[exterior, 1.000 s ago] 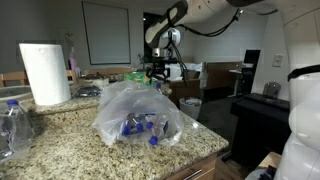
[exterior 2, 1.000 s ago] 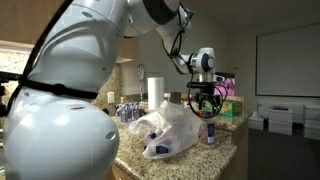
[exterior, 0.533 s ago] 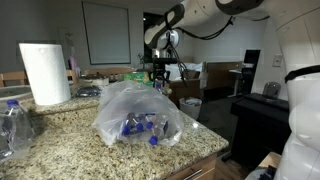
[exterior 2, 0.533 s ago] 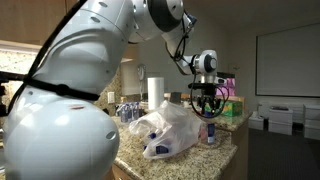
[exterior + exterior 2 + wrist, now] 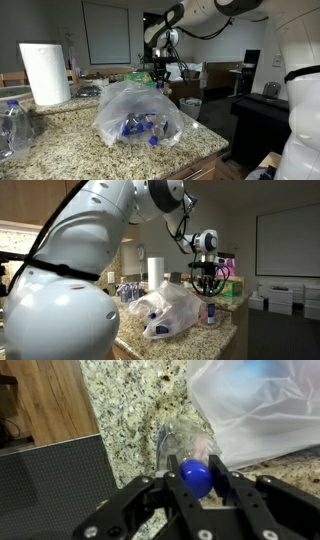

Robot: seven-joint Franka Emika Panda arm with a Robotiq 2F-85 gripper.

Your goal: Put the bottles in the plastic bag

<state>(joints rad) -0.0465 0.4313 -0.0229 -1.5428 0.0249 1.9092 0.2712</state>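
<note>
In the wrist view my gripper (image 5: 195, 473) is shut on the blue cap of a clear bottle (image 5: 186, 443) that stands upright on the granite counter, just beside the plastic bag (image 5: 262, 405). In both exterior views the gripper (image 5: 157, 76) (image 5: 207, 284) hangs low at the far side of the crumpled clear bag (image 5: 138, 110) (image 5: 166, 310). Several blue-capped bottles (image 5: 140, 127) lie inside the bag. The held bottle's body (image 5: 209, 311) shows below the fingers in an exterior view.
A paper towel roll (image 5: 44, 72) (image 5: 156, 272) stands on the counter. More clear bottles (image 5: 12, 125) (image 5: 128, 290) stand near it. The counter edge (image 5: 95, 420) drops to a wooden floor and a dark panel (image 5: 50, 485) close to the held bottle.
The jaws have gone from wide open to shut on the bottle's blue cap. The arm itself has hardly moved, and the bag lies as before.
</note>
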